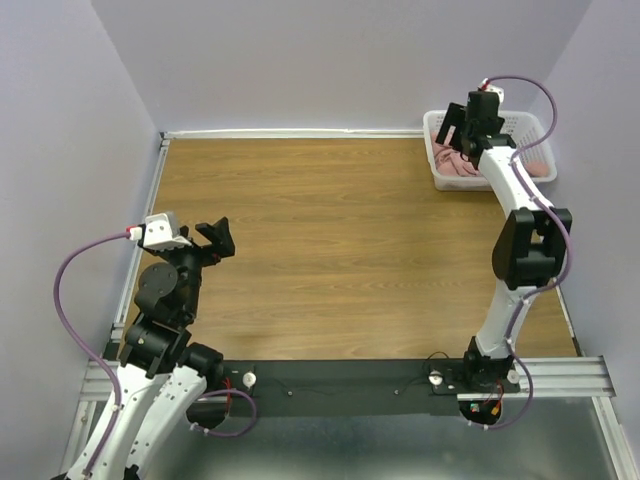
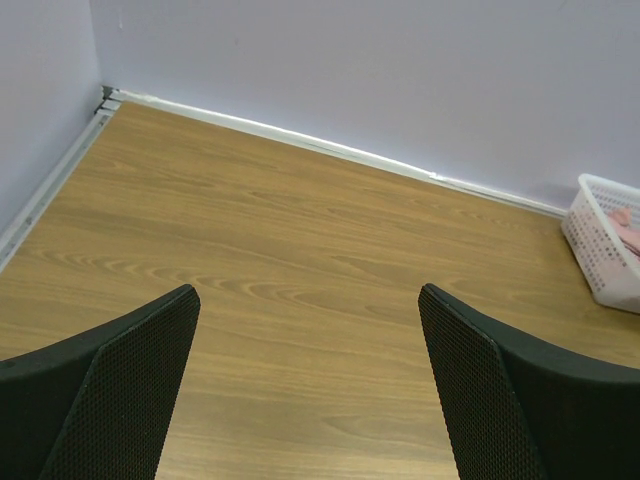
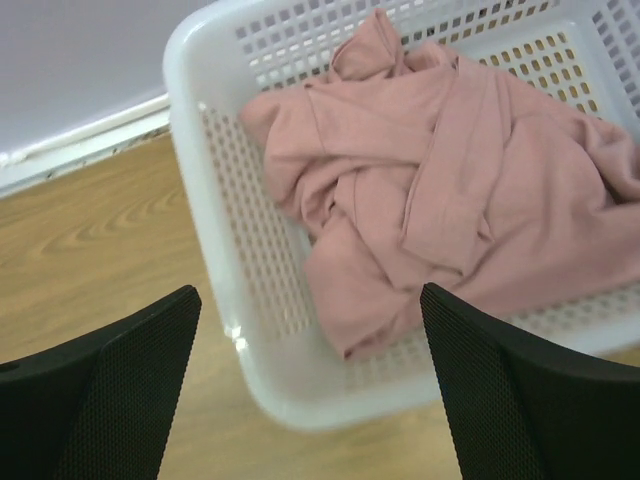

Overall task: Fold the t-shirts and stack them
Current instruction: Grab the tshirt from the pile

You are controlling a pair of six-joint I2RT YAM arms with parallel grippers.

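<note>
Dusty pink t-shirts lie crumpled in a white mesh basket at the table's far right corner; they also show in the top view as pink t-shirts. My right gripper hovers above the basket's near-left corner, open, with nothing between its fingers. In the right wrist view the right gripper is above the basket's rim. My left gripper hangs open over the table's left side, far from the basket. In the left wrist view the left gripper has only bare wood between its fingers.
The wooden table is enclosed by lilac walls at the back and sides. The basket shows at the right edge of the left wrist view. A black rail with the arm bases runs along the near edge.
</note>
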